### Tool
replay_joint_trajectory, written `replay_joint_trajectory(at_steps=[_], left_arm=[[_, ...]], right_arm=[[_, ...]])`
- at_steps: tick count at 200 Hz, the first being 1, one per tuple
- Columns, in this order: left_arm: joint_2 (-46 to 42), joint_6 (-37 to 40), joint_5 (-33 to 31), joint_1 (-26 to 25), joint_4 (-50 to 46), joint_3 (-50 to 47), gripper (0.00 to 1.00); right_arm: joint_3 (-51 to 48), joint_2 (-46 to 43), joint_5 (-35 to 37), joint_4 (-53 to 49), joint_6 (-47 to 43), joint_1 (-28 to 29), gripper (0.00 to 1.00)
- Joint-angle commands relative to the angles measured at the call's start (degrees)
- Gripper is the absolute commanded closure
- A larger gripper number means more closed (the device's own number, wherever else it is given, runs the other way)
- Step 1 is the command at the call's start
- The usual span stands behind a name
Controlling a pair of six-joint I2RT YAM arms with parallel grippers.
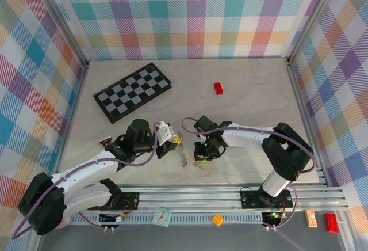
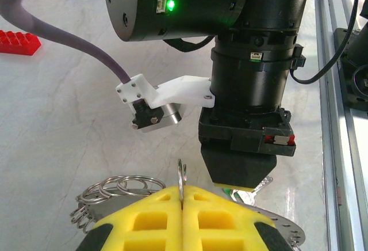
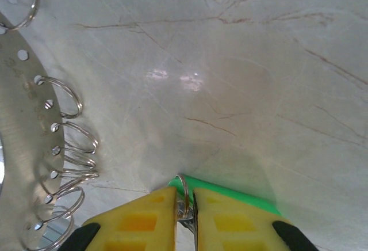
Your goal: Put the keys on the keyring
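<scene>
Keyring (image 1: 184, 156) hangs above the table (image 1: 241, 90) close to its near edge, about midway along it, between your two grippers. From the top camera you get little more than a thin grey sliver. The right wrist camera shows you its flat metal plate, pierced with holes along the rim, with wire loops threaded through them. The left wrist camera shows those loops fanned out beside the yellow pads. Your left gripper (image 1: 175, 141) is clenched on the keyring: in its own wrist view the two pads press flush, with one thin loop standing upright in the seam, a detail too small for the top view. Your right gripper (image 1: 199, 158) is closing on the green key (image 3: 230, 191), and a small ring at the key's head is caught in the narrow slit between the pads. The left wrist camera sees that gripper from the front, tip down at the table, just beside the plate. A red block (image 1: 218, 88) lies well apart toward the far edge, and a chessboard (image 1: 132, 91) lies toward the far left corner.
</scene>
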Motion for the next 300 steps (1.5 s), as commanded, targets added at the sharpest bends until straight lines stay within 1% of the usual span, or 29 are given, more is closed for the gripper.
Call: replay_joint_trajectory(at_steps=[1, 34, 57, 89, 113, 154, 201, 238, 259, 300], left_arm=[[-1.18, 1.02, 1.54, -0.84, 0.34, 2.18, 1.0], [-1.19, 1.12, 1.57, -0.81, 0.28, 2.18, 1.0], [-1.32, 1.15, 1.48, -0.87, 0.12, 2.18, 1.0], [-1.61, 1.14, 1.35, -0.84, -0.01, 2.18, 1.0], [-1.55, 0.66, 0.77, -0.84, -0.78, 2.63, 1.0], [-0.8, -1.65, 0.63, -0.87, -3.1, 3.88, 1.0], [2.21, -3.25, 1.76, -0.82, -6.38, 6.11, 1.0], [4.51, -4.04, 3.26, -0.86, -7.17, 7.61, 1.0], [5.54, -4.47, 3.8, -0.88, -7.05, 8.05, 1.0], [5.66, -4.48, 4.23, -0.85, -7.15, 8.07, 1.0]], right_arm=[[1.42, 0.66, 0.11, -1.4, 0.22, 0.4, 0.85], [1.54, 0.71, -0.48, -1.04, 0.22, 0.56, 0.92], [1.52, 0.21, -0.46, -1.07, 0.13, 0.57, 1.0], [1.43, -2.37, 0.11, -1.18, -1.62, 0.57, 1.0], [0.34, -7.13, 0.66, 0.29, -6.68, 0.57, 1.0], [-2.16, -16.95, 4.39, 3.14, -15.35, 0.57, 1.0], [-3.02, -23.71, 2.71, 7.4, -26.55, 0.57, 1.0], [-2.46, -26.34, 1.77, 9.07, -34.34, 0.57, 1.0], [-1.37, -25.76, 0.47, 9.5, -36.95, 0.66, 1.0], [0.86, -24.27, 1.4, 9.64, -40.35, 1.02, 1.0]])
